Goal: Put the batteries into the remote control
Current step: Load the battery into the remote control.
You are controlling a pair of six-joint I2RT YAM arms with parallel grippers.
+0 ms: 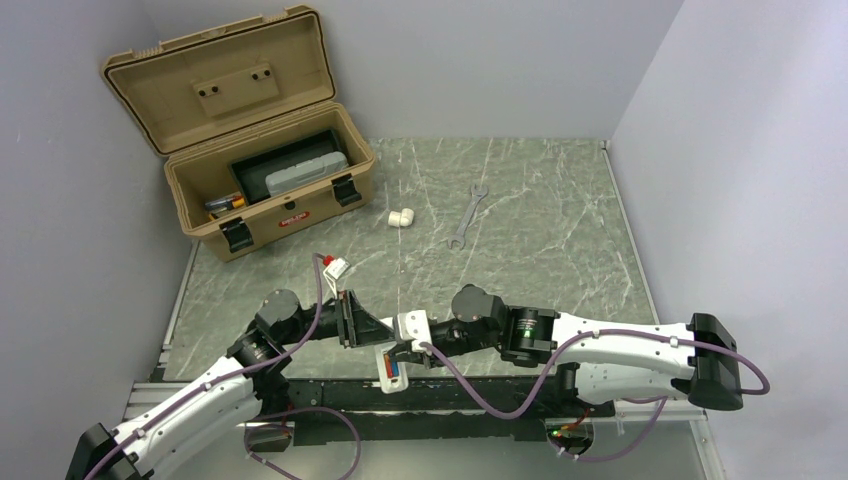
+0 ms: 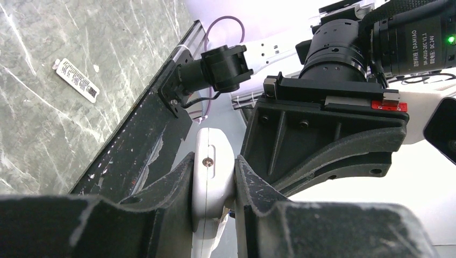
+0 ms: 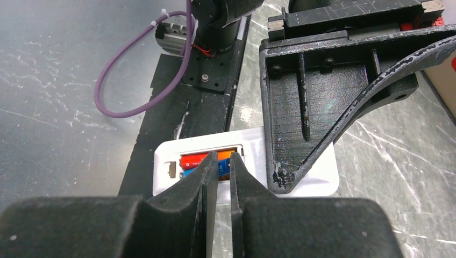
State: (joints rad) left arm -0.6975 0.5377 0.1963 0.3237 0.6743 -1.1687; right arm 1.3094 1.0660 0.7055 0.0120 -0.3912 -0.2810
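- At the lower centre of the left wrist view, the left end effector hides the lower part of the slim white plastic remote control, and the bottom edge cuts it off.
- In the right wrist view, the right end effector covers part of the orange-red cylindrical batteries; how many there are cannot be told.
- In the top view, both end effectors cover part of the remote control at lower centre.
- The contents of the tan plastic toolbox, at upper left of the top view, include a grey plastic case.
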